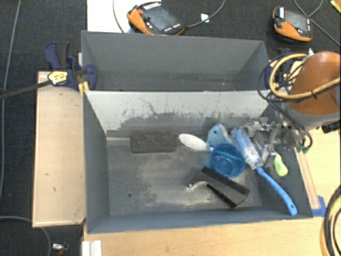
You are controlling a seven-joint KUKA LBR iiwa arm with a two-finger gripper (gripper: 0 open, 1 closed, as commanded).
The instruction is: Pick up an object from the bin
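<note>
Pincer of bare metal, low inside the grey bin, close to the wall on the arm's side. Whether it is released or clenched cannot be told, as its lower end merges with the clutter beneath it.

Nearest to it is a blue brush. The bristled head lies just beside and partly under the pincer, and the long handle runs away toward the bin's near corner. Touching that head, on the side away from the arm, sits a round blue cup. A pale blue piece and a white spoon-like piece lie just past the cup. A black block lies near the cup's front. A small yellow-green piece rests beside the handle, between the pincer and the wall. A dark grey pad lies well apart from the pincer, almost touching the white piece.

Risks, judged from this layout:
- The brush, cup and pale blue piece are crowded together, so a close could catch two at once, or pinch an edge that slips out on the lift.
- The brush handle is long (and possibly wedged near the corner), so it could swing, or drag the cup.
- The wall is near, so the pincer may scrape it.
</note>
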